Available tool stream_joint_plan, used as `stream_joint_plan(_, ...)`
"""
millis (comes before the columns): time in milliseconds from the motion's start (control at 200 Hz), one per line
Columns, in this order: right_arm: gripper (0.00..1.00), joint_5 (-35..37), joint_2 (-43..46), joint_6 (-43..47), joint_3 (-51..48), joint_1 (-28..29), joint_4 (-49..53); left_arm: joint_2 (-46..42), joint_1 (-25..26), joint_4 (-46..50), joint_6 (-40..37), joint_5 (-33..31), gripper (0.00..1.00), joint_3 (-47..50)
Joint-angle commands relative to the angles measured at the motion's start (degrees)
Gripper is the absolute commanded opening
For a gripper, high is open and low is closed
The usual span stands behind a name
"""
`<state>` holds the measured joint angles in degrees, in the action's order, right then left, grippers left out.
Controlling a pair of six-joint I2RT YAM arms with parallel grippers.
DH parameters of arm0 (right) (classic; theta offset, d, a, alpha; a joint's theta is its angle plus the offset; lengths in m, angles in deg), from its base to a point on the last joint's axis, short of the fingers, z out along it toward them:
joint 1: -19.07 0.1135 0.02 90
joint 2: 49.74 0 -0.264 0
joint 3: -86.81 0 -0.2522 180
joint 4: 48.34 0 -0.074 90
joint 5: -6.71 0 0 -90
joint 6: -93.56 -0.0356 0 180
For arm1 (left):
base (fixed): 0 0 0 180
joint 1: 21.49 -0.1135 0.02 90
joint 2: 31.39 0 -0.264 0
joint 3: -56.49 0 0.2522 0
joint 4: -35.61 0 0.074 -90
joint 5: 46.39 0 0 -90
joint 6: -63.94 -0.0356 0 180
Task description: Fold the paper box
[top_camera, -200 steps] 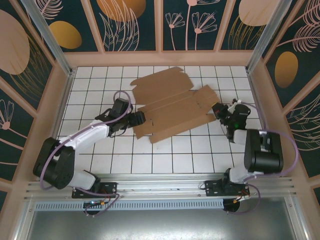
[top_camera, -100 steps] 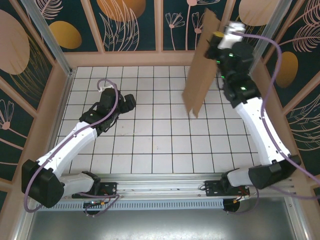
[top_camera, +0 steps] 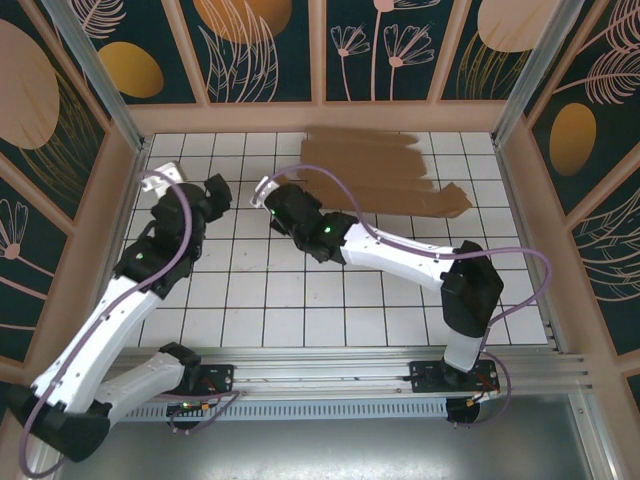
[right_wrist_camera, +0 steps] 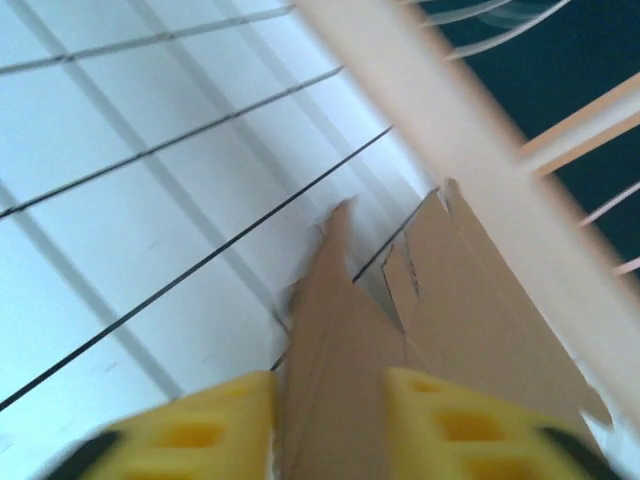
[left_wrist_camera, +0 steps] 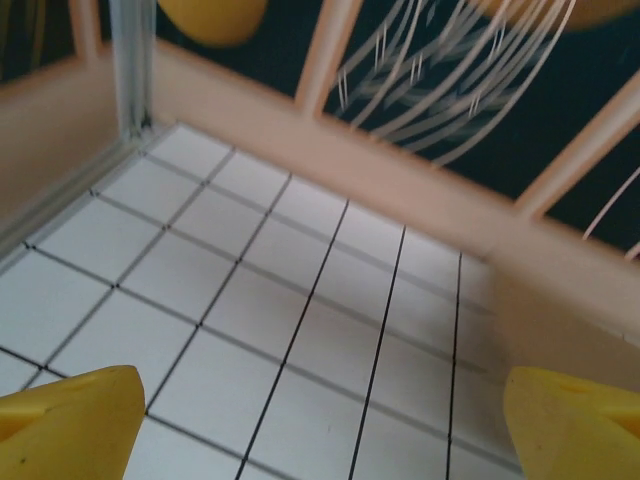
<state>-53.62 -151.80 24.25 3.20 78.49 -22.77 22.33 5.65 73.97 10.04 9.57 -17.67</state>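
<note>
Found the box [top_camera: 385, 170] motion-blurred along the table's [top_camera: 300, 300] far edge, reaching toward the far-right corner. Saw the left gripper [left_wrist_camera: 320, 400] released, jaws spread wide above the table near its far-left corner. Saw the right gripper [right_wrist_camera: 330, 400] parted with the box's edge between its fingers; could not tell whether clamped or let go.

brown paper box [top_camera: 385, 175], white black-gridded table [top_camera: 300, 300], dark floral walls [top_camera: 345, 45]
</note>
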Motion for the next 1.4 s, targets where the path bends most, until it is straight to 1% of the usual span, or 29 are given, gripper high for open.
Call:
stream_joint_plan(0,0.72,-15.2,3.2,-12.6,-3.8,-0.8,-3.3,0.3,-0.3,0.0,-2.0,-2.9,0.93,-1.2)
stream_joint_plan(55,0.80,-22.2,4.7,-14.6,-5.8,-1.3,-5.2,1.3,-0.3,-0.1,-2.2,-1.6,0.93,-1.1)
stream_joint_plan(115,0.80,-28.3,7.9,-16.9,-8.1,-2.7,-7.6,2.4,-0.3,-0.3,-2.4,0.0,0.94,-1.1)
stream_joint_plan(160,0.80,-35.0,10.9,-19.7,-10.5,-5.2,-9.8,3.1,-0.3,-1.3,-3.1,2.3,0.94,-0.6)
stream_joint_plan(250,0.76,-45.0,17.4,-27.0,-17.4,-13.5,-16.4,6.2,-0.3,-1.8,-3.4,7.2,0.92,-0.4)
stream_joint_plan(285,0.73,-46.3,19.3,-29.9,-20.1,-17.0,-18.7,7.6,-0.3,-2.4,-3.5,10.1,0.90,-0.1)
stream_joint_plan(320,0.67,-45.4,20.1,-32.4,-21.6,-20.4,-19.0,9.2,-0.3,-3.5,-3.5,13.9,0.86,0.5)
stream_joint_plan(365,0.58,-43.2,19.7,-34.0,-22.4,-24.2,-17.0,11.6,-0.3,-5.1,-2.8,19.1,0.79,1.6)
stream_joint_plan(410,0.48,-39.3,18.6,-35.0,-23.0,-27.3,-14.8,14.3,-0.2,-7.8,-2.1,26.0,0.68,2.9)
stream_joint_plan(420,0.44,-38.6,18.3,-35.4,-23.2,-27.7,-14.4,14.9,-0.2,-8.3,-1.9,27.3,0.66,3.2)
stream_joint_plan(430,0.40,-37.8,18.0,-35.7,-23.5,-27.7,-14.1,15.7,-0.2,-8.8,-1.6,28.8,0.62,3.5)
stream_joint_plan(440,0.36,-37.2,17.8,-35.9,-23.8,-29.3,-13.8,16.4,-0.2,-9.6,-1.4,30.3,0.59,3.7)
stream_joint_plan(490,0.19,-35.9,16.0,-38.4,-24.6,-33.8,-12.7,20.2,0.2,-13.0,-0.2,36.7,0.35,4.3)
stream_joint_plan(505,0.12,-36.1,15.4,-39.2,-25.0,-35.3,-12.6,21.4,0.6,-14.0,-0.1,38.3,0.30,4.3)
stream_joint_plan(540,0.01,-36.6,14.2,-40.4,-25.8,-38.3,-13.1,24.1,1.9,-15.5,0.0,40.9,0.21,4.3)
stream_joint_plan(636,0.00,-34.8,10.0,-40.0,-26.0,-43.4,-13.4,30.9,5.3,-17.1,-1.2,41.8,0.00,3.2)
stream_joint_plan(731,0.00,-32.4,4.7,-39.4,-23.3,-46.5,-10.4,36.5,6.1,-19.8,-0.5,46.1,0.00,1.8)
stream_joint_plan(776,0.00,-31.1,2.6,-39.9,-22.3,-47.5,-9.2,39.6,6.6,-19.5,-0.8,48.0,0.00,0.1)
stream_joint_plan(896,0.00,-29.4,-1.9,-40.5,-20.5,-50.0,-7.6,48.0,9.1,-17.1,-2.4,47.9,0.00,-5.6)
stream_joint_plan(936,0.00,-29.1,-3.0,-40.1,-20.0,-50.6,-6.8,50.5,9.3,-16.6,-2.2,48.2,0.00,-7.1)
stream_joint_plan(981,0.00,-27.0,-4.3,-39.5,-19.5,-51.0,-6.1,53.2,9.3,-15.8,-2.0,48.4,0.00,-8.6)
stream_joint_plan(1066,0.00,-25.5,-6.2,-39.1,-18.8,-51.8,-4.9,57.5,9.3,-12.6,-2.4,45.5,0.00,-11.6)
stream_joint_plan(1151,0.00,-23.6,-7.3,-39.4,-19.2,-51.9,-3.8,61.2,9.2,-6.7,-2.6,38.3,0.00,-15.1)
stream_joint_plan(1186,0.00,-23.2,-7.2,-39.7,-20.0,-51.8,-3.7,62.2,9.1,-5.2,-2.4,36.3,0.00,-16.0)
stream_joint_plan(1276,0.00,-23.9,-6.9,-40.0,-22.8,-51.5,-3.8,63.5,8.5,-4.2,-1.4,34.2,0.00,-16.3)
stream_joint_plan(1391,0.00,-23.7,-5.3,-39.6,-26.5,-48.9,-3.7,64.4,7.3,-3.6,-0.1,31.6,0.00,-16.1)
